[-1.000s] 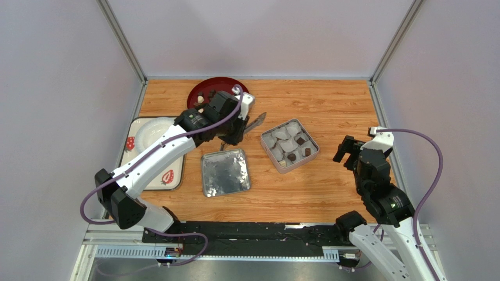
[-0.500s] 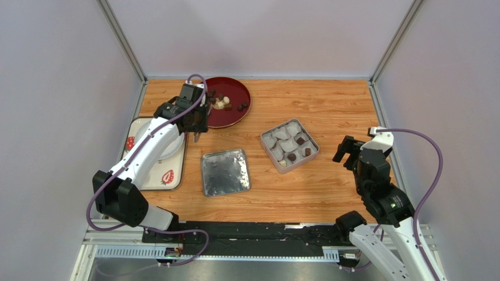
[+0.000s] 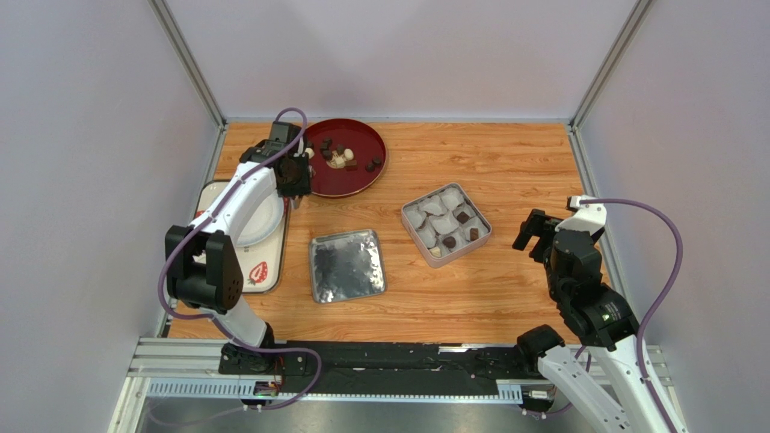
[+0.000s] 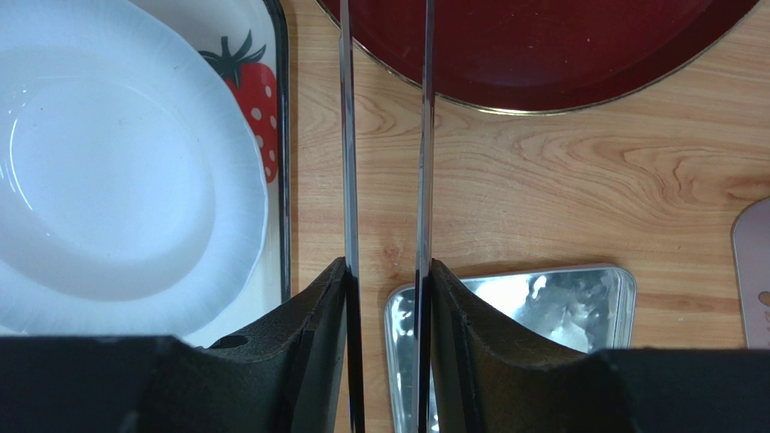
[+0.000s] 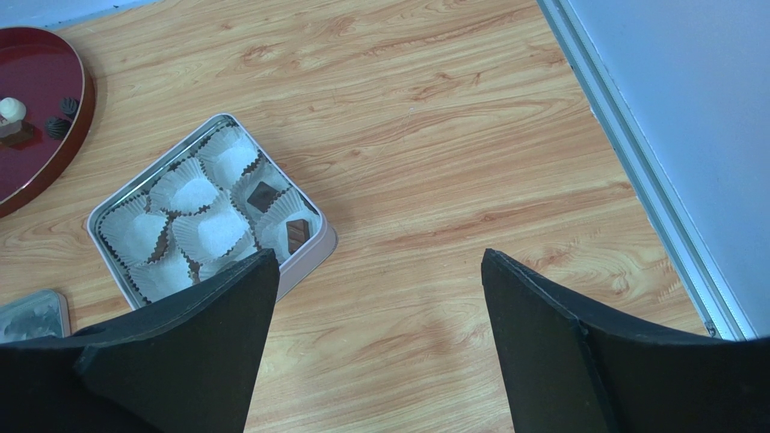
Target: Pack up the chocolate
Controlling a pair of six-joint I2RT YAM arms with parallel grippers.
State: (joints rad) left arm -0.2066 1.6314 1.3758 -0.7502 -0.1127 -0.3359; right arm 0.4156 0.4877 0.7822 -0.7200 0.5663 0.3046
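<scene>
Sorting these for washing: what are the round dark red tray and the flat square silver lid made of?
Round dark red tray: glossy lacquer or plastic, thin gold rim; which is unclear. Flat square silver lid: thin metal, probably tinplate, given mirror-like, uneven reflections.

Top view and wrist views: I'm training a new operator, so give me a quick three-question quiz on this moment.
1. True or false: the right gripper is open.
2. The left gripper holds: A tongs; B a spoon; C nothing.
3. Fill in: the loose chocolate lies on the red ____.
Key: 1 true; 2 A; 3 plate.
</scene>
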